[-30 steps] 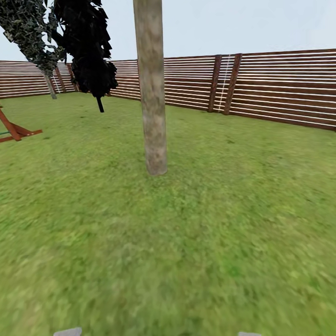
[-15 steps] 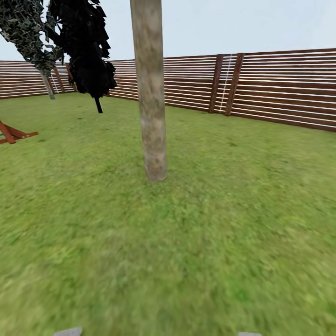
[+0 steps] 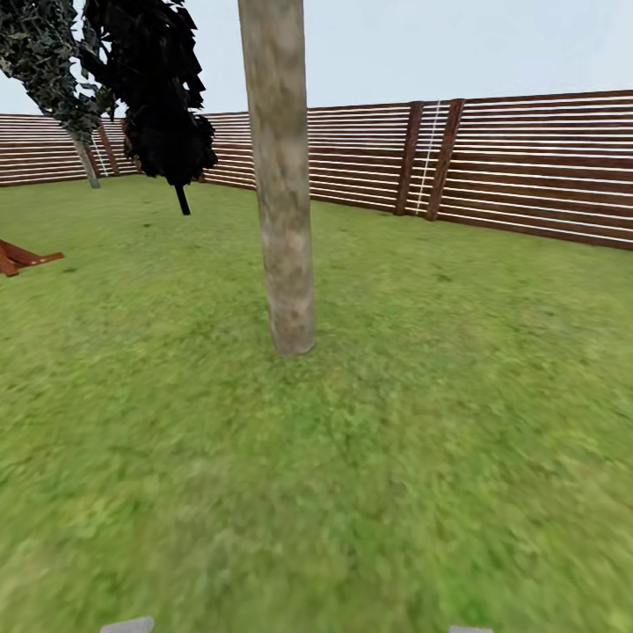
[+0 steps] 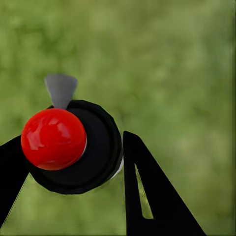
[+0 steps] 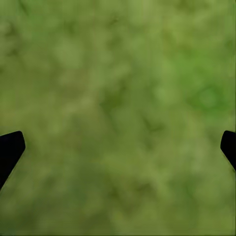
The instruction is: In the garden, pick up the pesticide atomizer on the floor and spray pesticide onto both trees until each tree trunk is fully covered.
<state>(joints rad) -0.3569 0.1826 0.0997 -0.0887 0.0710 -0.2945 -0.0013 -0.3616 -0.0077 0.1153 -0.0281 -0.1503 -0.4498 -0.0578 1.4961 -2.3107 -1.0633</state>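
My left end effector (image 4: 73, 162) is closed on the pesticide atomizer (image 4: 73, 147): its black fingers (image 4: 152, 196) press against either side of the round black body, which carries a glossy red cap (image 4: 54, 139) and a small grey nozzle (image 4: 60, 89) sticking out past it. Blurred green grass lies beneath it.

My right end effector (image 5: 118, 147) is spread wide and holds nothing; I see just its two dark fingertips (image 5: 10, 150) at opposite edges of the right wrist view, with grass between them.

From my head camera, the floor (image 3: 396, 475) is green lawn running away from me. A tree trunk (image 3: 283, 176) stands upright in the grass ahead, slightly left of centre, pale beige-grey with darker blotches, its base planted in the lawn. I see no white specks on it. At the left edge lies a piece of a reddish-brown wooden frame (image 3: 22, 258). Further back on the left hangs a dark ragged leaf crown (image 3: 154, 88), and beyond it a second, thinner-looking trunk (image 3: 88, 165) leans near the fence. The brown slatted fence (image 3: 527, 167) closes the garden at the back under pale sky.
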